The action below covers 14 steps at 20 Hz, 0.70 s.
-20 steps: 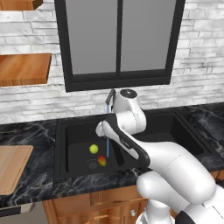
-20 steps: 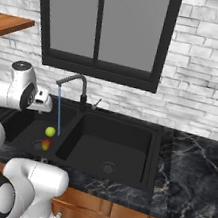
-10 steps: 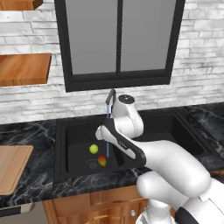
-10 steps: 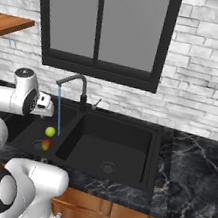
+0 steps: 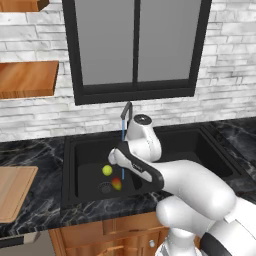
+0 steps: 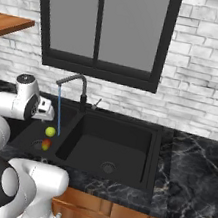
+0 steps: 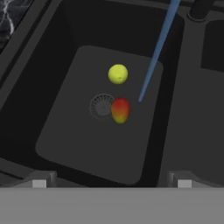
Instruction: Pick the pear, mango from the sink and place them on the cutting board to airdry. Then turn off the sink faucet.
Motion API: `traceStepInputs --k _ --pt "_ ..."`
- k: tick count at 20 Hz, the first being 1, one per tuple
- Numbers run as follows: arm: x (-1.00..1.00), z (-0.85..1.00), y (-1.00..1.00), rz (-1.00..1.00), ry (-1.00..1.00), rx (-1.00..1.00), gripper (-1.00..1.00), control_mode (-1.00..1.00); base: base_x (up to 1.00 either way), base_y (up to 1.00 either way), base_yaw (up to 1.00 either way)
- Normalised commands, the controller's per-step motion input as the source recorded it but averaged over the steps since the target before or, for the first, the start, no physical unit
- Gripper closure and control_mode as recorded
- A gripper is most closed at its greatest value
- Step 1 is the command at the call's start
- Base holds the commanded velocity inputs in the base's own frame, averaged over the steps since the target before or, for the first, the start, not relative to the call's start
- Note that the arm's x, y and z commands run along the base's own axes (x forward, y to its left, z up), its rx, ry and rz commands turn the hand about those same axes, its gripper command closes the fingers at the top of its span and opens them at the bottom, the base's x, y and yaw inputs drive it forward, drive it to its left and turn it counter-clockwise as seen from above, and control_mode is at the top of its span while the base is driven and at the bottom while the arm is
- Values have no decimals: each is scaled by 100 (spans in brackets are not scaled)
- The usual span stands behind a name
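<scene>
The yellow-green pear lies on the floor of the left basin of the black sink, just beyond the round drain. Beside that drain rests the red-orange mango, close to the pear but apart from it. My gripper hovers well above both fruits, open, with nothing between its fingertips. A blue water stream falls from the dark faucet into this basin. From the left base view, the pear and mango sit left of my arm. The light-wood cutting board lies on the counter at far left.
The faucet's small silver lever stands behind the divider of the sink. The right basin has its own drain. Black marble counter runs on both sides. Wooden wall shelves hang above the left counter.
My wrist has sunk a little over the left basin. The pear, the mango and the water stream are unchanged.
</scene>
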Motion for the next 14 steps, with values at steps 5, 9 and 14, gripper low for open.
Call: traceStepInputs --k 5,9,14 --pt "6 -12 7 0 0 0 -100 -100 0 0 0" --pt "4 -14 4 -1 0 0 -100 -100 0 0 0" --pt "2 -13 5 -6 0 -1 -100 -100 0 0 0"
